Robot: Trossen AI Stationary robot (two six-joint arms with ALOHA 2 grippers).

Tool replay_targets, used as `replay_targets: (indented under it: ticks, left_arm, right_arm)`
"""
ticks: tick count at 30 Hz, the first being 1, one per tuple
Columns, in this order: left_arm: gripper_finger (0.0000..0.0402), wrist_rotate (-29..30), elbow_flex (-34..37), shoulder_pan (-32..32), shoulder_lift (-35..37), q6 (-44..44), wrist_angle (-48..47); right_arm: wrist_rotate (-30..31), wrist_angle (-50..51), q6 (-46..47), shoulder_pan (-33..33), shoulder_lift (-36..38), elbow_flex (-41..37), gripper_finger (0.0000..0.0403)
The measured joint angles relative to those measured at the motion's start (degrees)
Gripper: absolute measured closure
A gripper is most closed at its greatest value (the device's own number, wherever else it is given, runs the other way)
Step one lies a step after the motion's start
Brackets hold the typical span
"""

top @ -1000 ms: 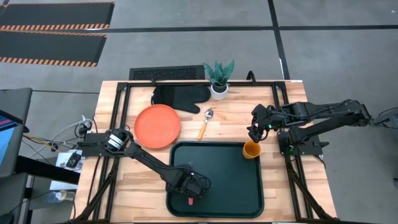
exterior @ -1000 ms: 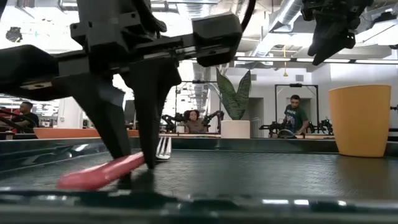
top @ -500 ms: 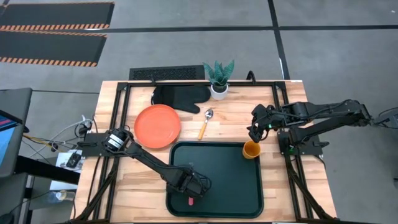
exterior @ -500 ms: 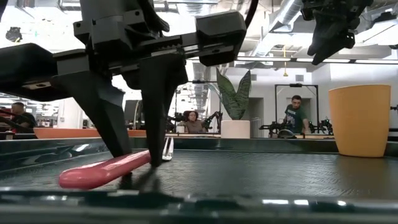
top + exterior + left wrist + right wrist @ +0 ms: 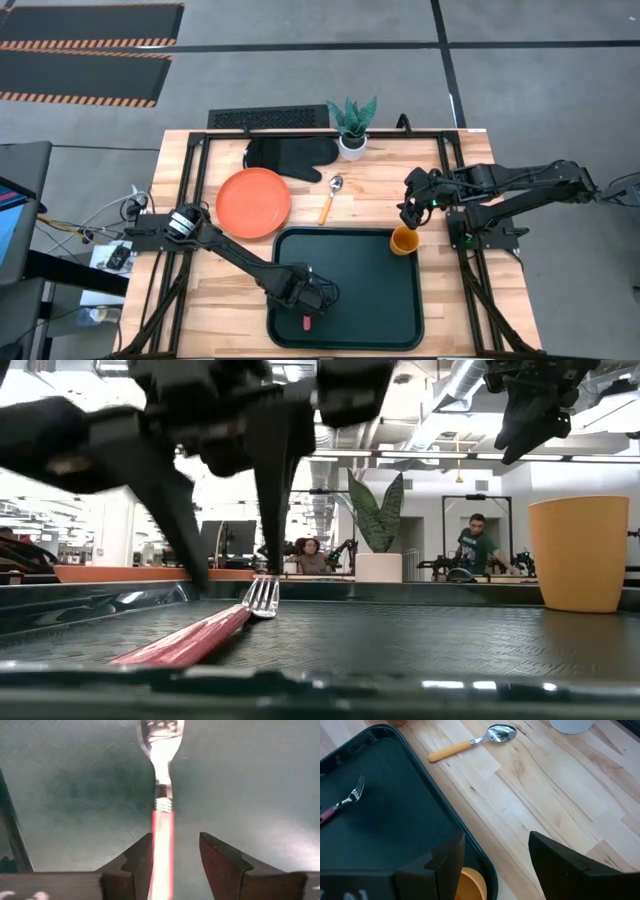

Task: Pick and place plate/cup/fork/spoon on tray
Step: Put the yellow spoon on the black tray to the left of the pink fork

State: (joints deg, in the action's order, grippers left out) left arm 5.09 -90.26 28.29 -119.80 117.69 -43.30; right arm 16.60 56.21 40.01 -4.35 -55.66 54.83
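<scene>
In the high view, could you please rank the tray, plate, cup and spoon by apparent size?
1. tray
2. plate
3. cup and spoon: unsure; the spoon is longer, the cup wider.

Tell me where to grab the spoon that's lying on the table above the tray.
Grip the spoon across its yellow-orange handle, around the middle, coming straight down from above. It lies flat on the bare wood, clear of the tray and the plate, and the straight handle suits the fingers better than the rounded metal bowl.
</scene>
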Motion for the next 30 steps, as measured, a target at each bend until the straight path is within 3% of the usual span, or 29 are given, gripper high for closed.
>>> replay_targets:
  ticks: [6,11,17,23,30]
  left_arm:
    - [0.0255,1.77,0.00,-0.98,4.19,-1.61,-1.24]
    - [0.0255,4.64,0.00,-5.79,7.40,-9.98,-1.08]
    - [0.0257,7.47,0.00,-17.06,9.72,-27.45,-0.45]
    - [0.0257,3.65,0.00,-31.14,9.14,-44.20,0.99]
    - [0.0258,4.37,0.00,-42.25,9.13,-54.90,3.09]
  right_arm:
    - [0.00,-0.05,0.01,0.01,0.01,0.00,0.0159]
    - [0.00,-0.03,0.02,0.01,0.01,0.00,0.0159]
    - [-0.02,-0.03,-0.02,0.01,0.00,0.00,0.0159]
    - [-0.02,0.01,-1.58,0.01,0.00,0.00,0.0159]
    - [-0.04,0.05,-2.60,0.01,0.00,0.00,0.0159]
